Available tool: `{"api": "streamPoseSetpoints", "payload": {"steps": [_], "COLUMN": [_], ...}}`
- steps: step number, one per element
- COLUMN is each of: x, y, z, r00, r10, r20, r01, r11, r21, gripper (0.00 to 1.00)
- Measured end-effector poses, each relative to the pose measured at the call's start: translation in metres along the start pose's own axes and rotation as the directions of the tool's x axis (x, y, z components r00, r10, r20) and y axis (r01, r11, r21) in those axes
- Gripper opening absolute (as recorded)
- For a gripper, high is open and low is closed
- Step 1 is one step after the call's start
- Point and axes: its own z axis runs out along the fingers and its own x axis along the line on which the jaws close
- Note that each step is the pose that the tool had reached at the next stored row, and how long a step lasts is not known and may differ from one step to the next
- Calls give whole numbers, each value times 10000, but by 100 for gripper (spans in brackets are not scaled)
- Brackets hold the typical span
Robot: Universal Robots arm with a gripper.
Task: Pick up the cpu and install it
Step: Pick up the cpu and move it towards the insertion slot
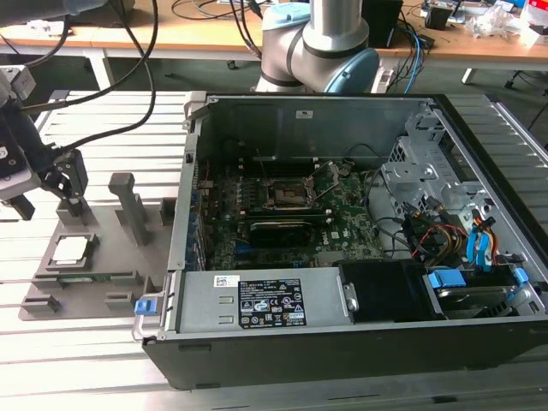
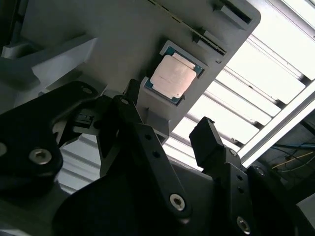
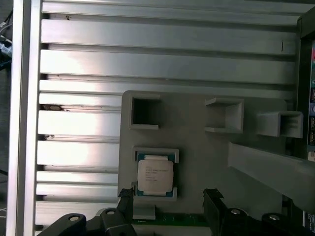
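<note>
The gripper [image 1: 44, 195] hangs over a grey tray [image 1: 128, 257] at the exterior view's left. Its two black fingers [image 3: 212, 201] are wide apart and hold nothing.

The cpu [image 3: 155, 176] is a small square chip with a dull silver top. It lies flat in its own little frame on the grey tray. In the first wrist view it sits just past the fingertips, in front of the gap between them. It is closer to one finger than to the other. The fingers do not touch it.

In the second wrist view the gripper [image 2: 167, 110] also shows its fingers spread, and the cpu [image 2: 172, 76] lies just beyond their tips.

A thin green stick [image 3: 172, 216] lies on the tray between the two fingers, further back from the tips than the cpu.

The open computer case [image 1: 342, 111] stands well away from the fingers, beside the tray. A black square socket [image 1: 287, 195] sits on the green board inside it.
</note>
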Motion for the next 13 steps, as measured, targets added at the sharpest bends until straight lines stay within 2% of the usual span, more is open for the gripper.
{"api": "streamPoseSetpoints", "payload": {"steps": [2, 9, 13], "x": [1, 3, 5], "y": [0, 0, 1], "z": [37, 99, 186], "r00": [10000, 10000, 10000], "r10": [0, 0, 0], "r20": [-1, 0, 1], "r01": [0, 0, 0], "r11": [10000, 10000, 10000], "r21": [0, 0, 0], "gripper": [68, 68, 68]}}
